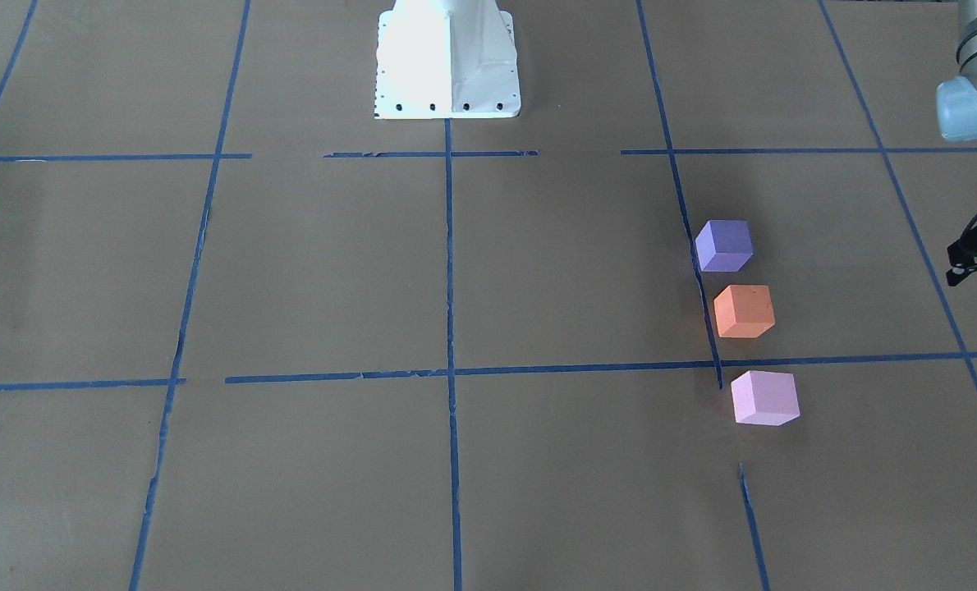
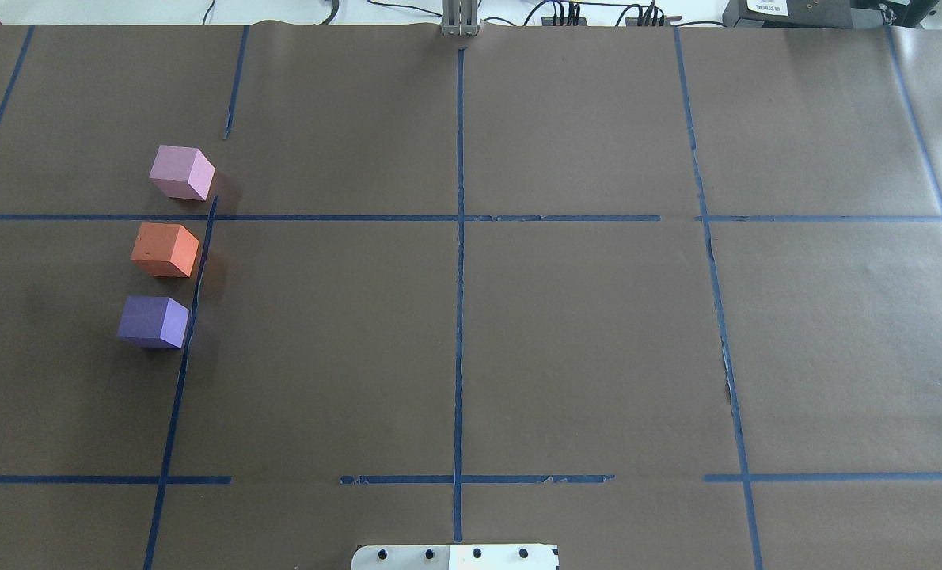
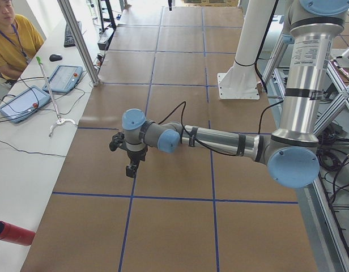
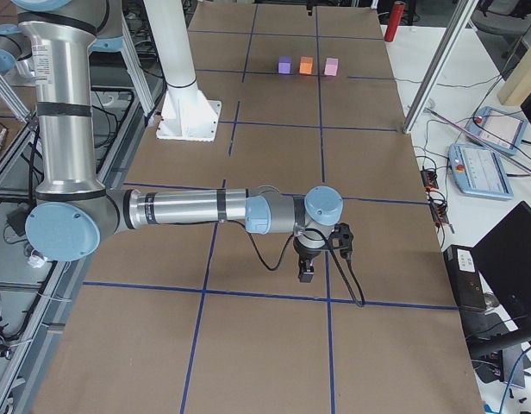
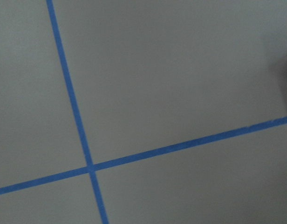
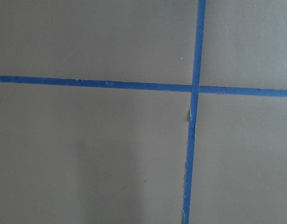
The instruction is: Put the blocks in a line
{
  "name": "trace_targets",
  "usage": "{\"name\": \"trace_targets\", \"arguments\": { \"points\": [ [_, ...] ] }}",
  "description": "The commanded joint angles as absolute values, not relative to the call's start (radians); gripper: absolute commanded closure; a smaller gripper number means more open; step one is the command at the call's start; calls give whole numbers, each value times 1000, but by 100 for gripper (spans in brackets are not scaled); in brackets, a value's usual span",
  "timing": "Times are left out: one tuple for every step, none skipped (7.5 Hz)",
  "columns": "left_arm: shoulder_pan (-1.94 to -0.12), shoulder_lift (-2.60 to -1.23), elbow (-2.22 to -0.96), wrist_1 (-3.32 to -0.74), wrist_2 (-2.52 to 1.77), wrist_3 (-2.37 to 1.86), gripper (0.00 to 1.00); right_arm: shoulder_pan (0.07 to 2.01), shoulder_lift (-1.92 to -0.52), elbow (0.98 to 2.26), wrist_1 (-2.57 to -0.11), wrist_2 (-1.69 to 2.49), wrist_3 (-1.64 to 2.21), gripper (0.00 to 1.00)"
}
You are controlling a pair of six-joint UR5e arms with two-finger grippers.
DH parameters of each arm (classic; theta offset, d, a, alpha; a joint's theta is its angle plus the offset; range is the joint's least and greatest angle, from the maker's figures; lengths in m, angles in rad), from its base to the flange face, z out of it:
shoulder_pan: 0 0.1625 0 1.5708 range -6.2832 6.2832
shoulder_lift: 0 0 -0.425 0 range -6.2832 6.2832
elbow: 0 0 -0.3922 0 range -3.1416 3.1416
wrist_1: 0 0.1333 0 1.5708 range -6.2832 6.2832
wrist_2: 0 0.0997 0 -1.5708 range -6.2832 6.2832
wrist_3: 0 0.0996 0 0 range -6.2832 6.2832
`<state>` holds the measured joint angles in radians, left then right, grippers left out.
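Three small cubes lie in a short row beside a blue tape line on the robot's left half of the table: the violet-purple block [image 1: 724, 245] [image 2: 153, 321], the orange block [image 1: 744, 311] [image 2: 165, 249] and the pale pink block [image 1: 764, 397] [image 2: 180, 172]. They stand apart with small gaps, and show far off in the exterior right view [image 4: 306, 65]. My left gripper [image 3: 131, 167] hangs above the paper, away from the blocks; it is open. My right gripper [image 4: 306, 272] hangs above the table's other end; it is open too. Both wrist views show only paper and tape.
The white robot base [image 1: 447, 61] stands at the table's middle edge. Blue tape lines grid the brown paper [image 2: 582, 332]. An operator [image 3: 16, 39] sits at a side bench with tablets. A red cylinder [image 3: 13, 232] lies at that bench's near end.
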<state>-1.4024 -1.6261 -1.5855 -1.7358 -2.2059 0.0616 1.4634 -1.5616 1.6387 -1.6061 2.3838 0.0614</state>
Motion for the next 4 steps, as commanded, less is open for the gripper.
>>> {"name": "trace_targets", "arguments": {
  "points": [
    [-1532,-1620,-1565,-1605,-2206,193,0,1463,-1562,1640,-1606,2384,61,0],
    [-1543,-1623,-1565,-1588,-2210,192,0,1463,-1562,1638,-1606,2384,61,0],
    [-1542,-1623,-1563,-1589,-2238,155,0,1463,-1562,1638,-1606,2384,61,0],
    [-1542,-1623,-1565,-1597,-2270,129,0,1463,-1562,1638,-1606,2384,61,0]
  ]
}}
